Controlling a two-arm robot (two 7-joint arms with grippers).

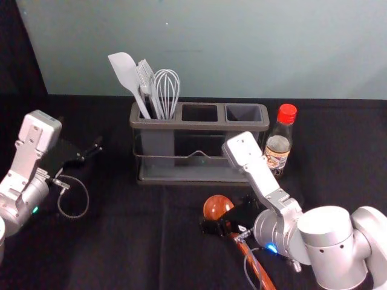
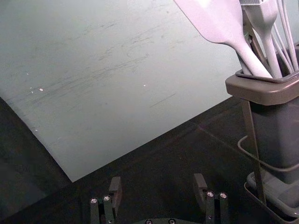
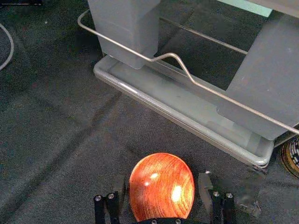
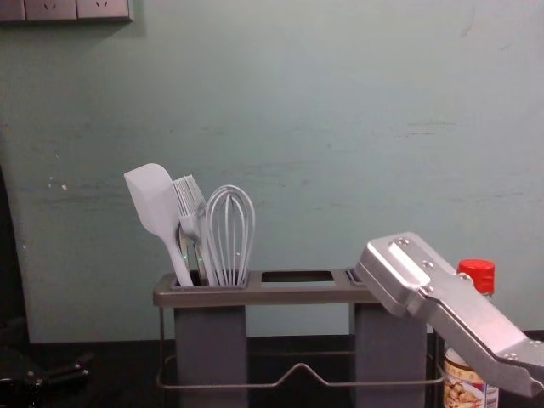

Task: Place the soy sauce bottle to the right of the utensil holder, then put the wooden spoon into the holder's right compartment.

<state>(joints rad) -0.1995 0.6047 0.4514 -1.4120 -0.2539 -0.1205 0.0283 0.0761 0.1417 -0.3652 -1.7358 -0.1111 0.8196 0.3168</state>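
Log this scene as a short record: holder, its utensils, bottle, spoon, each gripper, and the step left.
holder: gray utensil holder, upright on the dark cloth
left compartment: spatula, brush, whisk
right compartment: no utensil visible
bottle: red-capped soy sauce, standing right of the holder
spoon: wooden spoon, in front of the holder
right gripper: right gripper, at the spoon's bowl, fingers open on either side
left gripper: left gripper, left of the holder, fingers open
step left: spoon into right compartment
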